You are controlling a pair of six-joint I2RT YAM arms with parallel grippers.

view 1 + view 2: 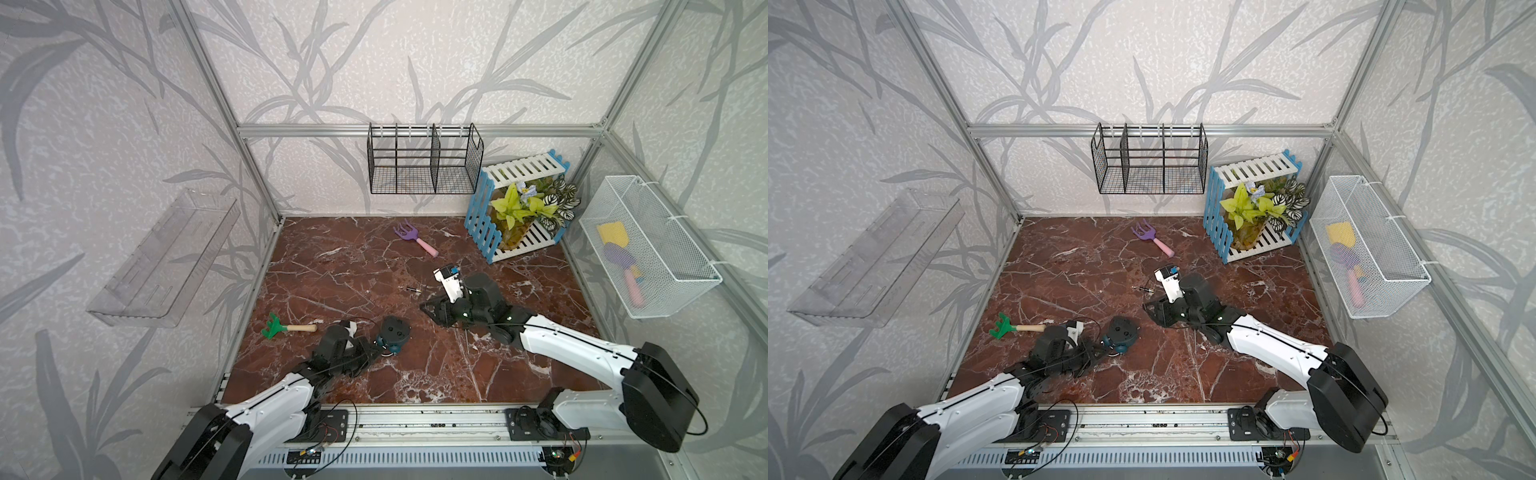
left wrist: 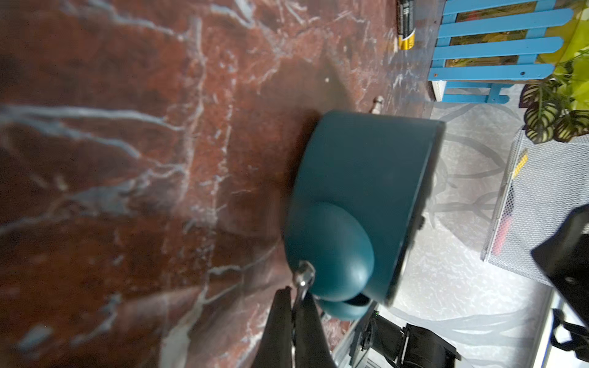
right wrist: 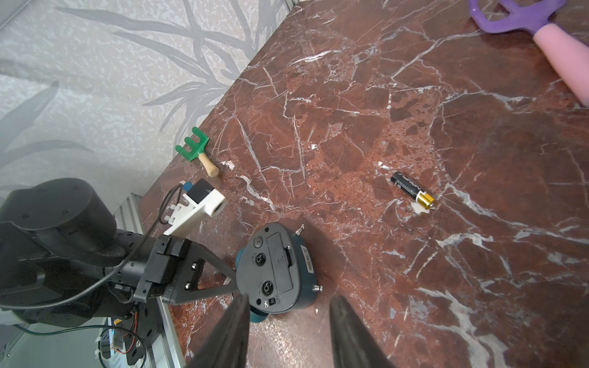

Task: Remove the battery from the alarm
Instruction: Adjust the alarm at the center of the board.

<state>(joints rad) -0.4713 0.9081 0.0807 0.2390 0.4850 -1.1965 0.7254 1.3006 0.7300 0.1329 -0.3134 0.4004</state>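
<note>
The left gripper is closed: its two dark fingers are pressed together, and the thin metal handle of the alarm is pinched between their tips. The alarm lies with its dial down on the table, so its black back with two knobs faces up in the right wrist view, and its teal body touches the marble. I cannot tell if the long recess in the back is covered or not. The right gripper is held above the table, a little beyond the alarm, with its fingers apart and nothing between them. The battery is out of the alarm. It lies flat on the bare marble, apart from the clock and not touched by any finger, with its gold end pointing away from the alarm. In both top views it is just beside the right gripper, between the alarm and the purple rake farther back. A green rake lies near the table's left edge, beside the left arm.
</note>
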